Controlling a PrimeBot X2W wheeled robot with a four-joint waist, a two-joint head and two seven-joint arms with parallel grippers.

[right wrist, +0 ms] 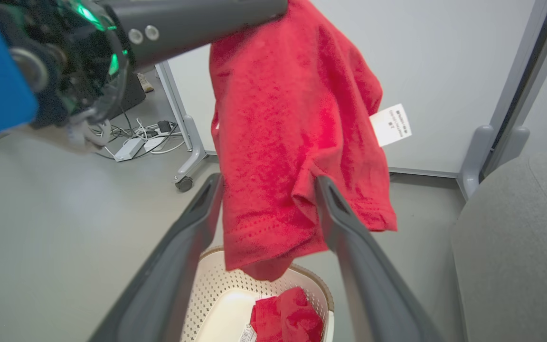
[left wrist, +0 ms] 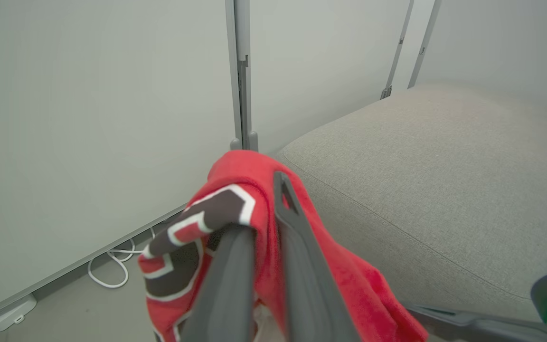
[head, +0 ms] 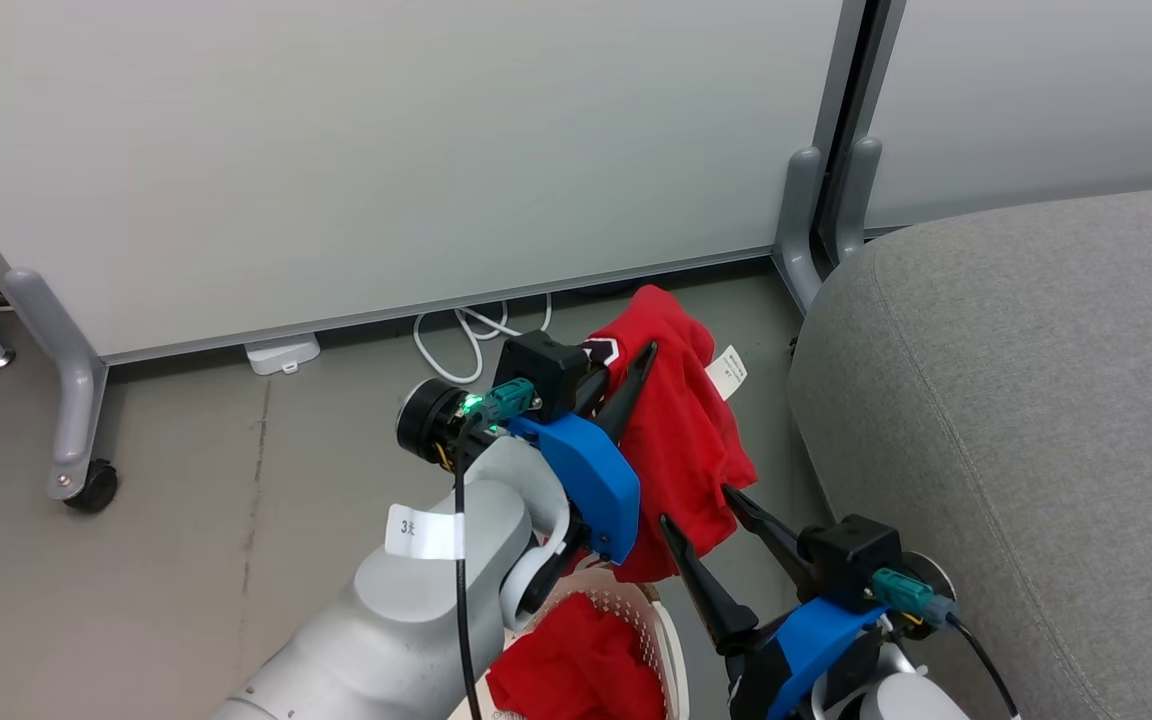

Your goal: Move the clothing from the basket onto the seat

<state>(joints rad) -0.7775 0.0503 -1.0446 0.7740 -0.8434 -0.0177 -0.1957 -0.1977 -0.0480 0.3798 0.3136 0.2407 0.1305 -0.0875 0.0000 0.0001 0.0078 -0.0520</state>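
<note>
My left gripper is shut on a red garment with black-and-white lettering and a white tag, holding it up in the air above the basket. In the left wrist view the garment is pinched between the fingers. A second red garment lies inside the cream basket, also seen as a crumpled red garment in the right wrist view. My right gripper stands open just below the hanging garment, whose lower hem falls between its fingers. The grey seat lies to the right.
A white partition wall on grey wheeled legs stands behind the basket. White cables and a power strip lie on the grey floor at its foot. Another partition post stands by the seat's corner.
</note>
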